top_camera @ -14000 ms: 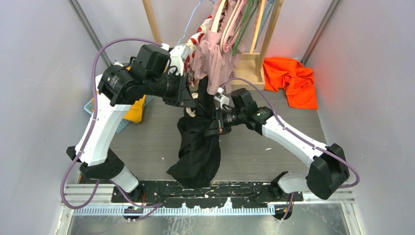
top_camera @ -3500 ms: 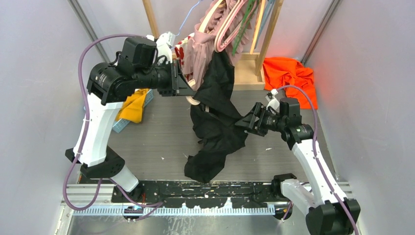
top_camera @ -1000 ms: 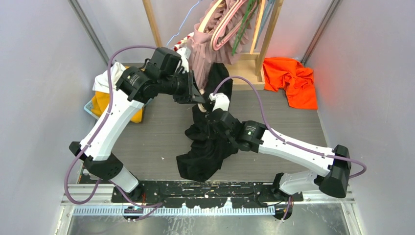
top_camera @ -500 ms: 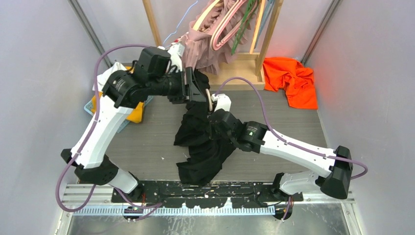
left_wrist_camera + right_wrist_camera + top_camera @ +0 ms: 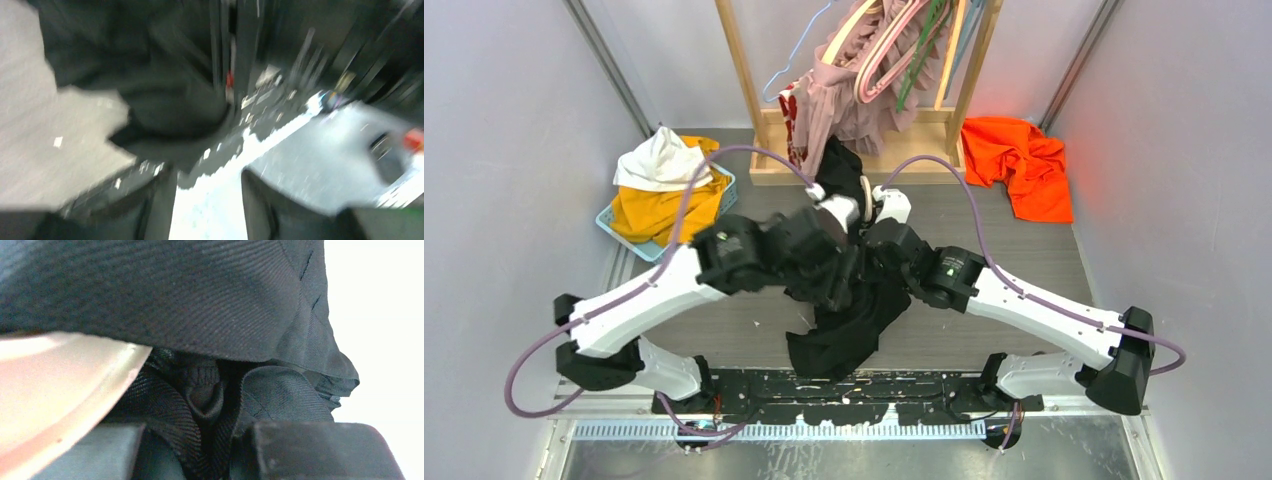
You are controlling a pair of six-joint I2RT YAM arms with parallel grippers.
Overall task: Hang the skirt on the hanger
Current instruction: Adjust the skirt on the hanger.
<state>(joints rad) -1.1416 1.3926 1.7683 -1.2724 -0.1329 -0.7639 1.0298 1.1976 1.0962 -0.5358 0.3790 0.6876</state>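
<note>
The black skirt (image 5: 839, 330) hangs in a bunched column at the middle of the table, from near the rack down toward the arm bases. My right gripper (image 5: 212, 440) is shut on a fold of the skirt (image 5: 200, 305). A pale pink hanger (image 5: 50, 385) lies against the cloth just to its left. In the top view only a sliver of the hanger (image 5: 865, 190) shows beside the right wrist. My left gripper (image 5: 207, 180) is open and holds nothing. It points down at the table's front edge below the skirt (image 5: 165, 100), in a blurred view.
A wooden rack (image 5: 969, 90) at the back carries several hangers and a pink garment (image 5: 839, 95). An orange cloth (image 5: 1019, 160) lies back right. A blue basket (image 5: 624, 235) with yellow and white clothes stands back left. Grey walls close in on both sides.
My left gripper opened, let go at the top of the skirt and swung down and toward the near edge. The right gripper closed on the skirt and stays there.
</note>
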